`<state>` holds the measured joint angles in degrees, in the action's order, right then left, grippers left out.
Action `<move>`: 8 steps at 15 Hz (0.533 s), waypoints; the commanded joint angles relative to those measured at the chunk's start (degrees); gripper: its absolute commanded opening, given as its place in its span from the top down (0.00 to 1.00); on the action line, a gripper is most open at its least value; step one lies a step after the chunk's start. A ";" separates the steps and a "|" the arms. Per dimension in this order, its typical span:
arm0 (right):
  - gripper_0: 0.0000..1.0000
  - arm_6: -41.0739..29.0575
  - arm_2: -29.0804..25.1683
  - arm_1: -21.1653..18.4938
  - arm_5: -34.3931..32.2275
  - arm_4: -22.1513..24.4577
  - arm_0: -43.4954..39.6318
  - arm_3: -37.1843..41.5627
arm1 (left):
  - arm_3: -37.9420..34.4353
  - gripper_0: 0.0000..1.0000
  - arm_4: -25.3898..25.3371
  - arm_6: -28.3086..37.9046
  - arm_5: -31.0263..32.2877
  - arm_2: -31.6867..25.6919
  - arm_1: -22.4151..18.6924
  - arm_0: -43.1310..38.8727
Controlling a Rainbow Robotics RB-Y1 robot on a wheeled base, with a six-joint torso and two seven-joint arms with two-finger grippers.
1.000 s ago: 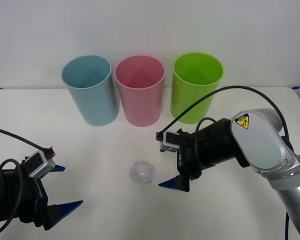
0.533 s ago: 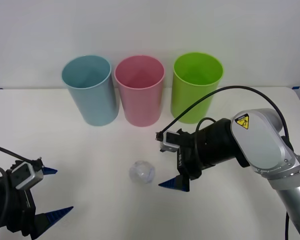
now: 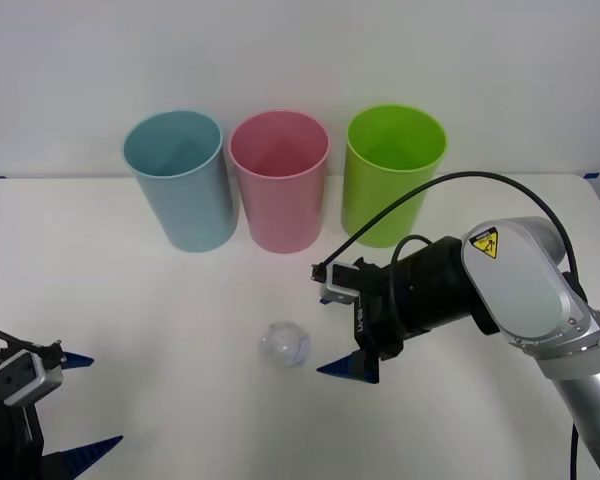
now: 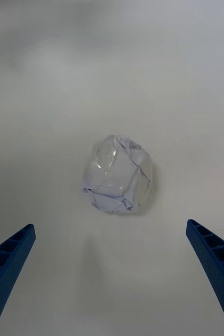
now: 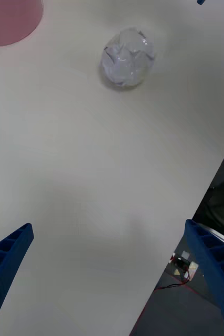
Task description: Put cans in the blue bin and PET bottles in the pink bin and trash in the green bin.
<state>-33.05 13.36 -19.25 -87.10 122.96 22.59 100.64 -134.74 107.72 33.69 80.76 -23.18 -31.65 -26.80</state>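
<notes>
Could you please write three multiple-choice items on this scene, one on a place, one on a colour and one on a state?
1. Where does the trash lie?
A. Inside the green bin
B. On the table in front of the pink bin
C. Between the left pincer's fingers

2. What colour is the bin in the middle of the row?
A. Pink
B. Light blue
C. Lime green

3. How is the right pincer?
A. Shut on the trash
B. Shut on nothing
C. Open, with the trash lying free ahead of it

Answers:
1. B: the ball rests on the white table, nearer the robot than the pink bin, apart from the left pincer at the table's near corner.
2. A: the pink bin stands between the blue bin and the green bin.
3. C: the right wrist view shows both fingers spread wide, touching nothing.
</notes>
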 commanded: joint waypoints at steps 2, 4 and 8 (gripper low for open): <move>0.00 0.00 0.00 0.00 0.00 0.00 0.00 0.00 | 0.01 0.00 -1.02 3.23 0.01 -0.02 0.09 -1.41; 0.00 0.00 0.00 0.00 0.00 0.00 0.00 0.00 | 0.27 0.00 -2.60 4.02 -0.26 -0.20 0.09 -2.29; 0.00 0.00 0.00 0.00 0.00 0.00 0.00 0.00 | 3.08 0.00 -7.52 2.61 -4.47 -0.20 0.09 -3.69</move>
<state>-33.05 13.36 -19.25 -87.10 122.96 22.59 100.64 -132.33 101.01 36.78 77.10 -23.43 -31.55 -30.25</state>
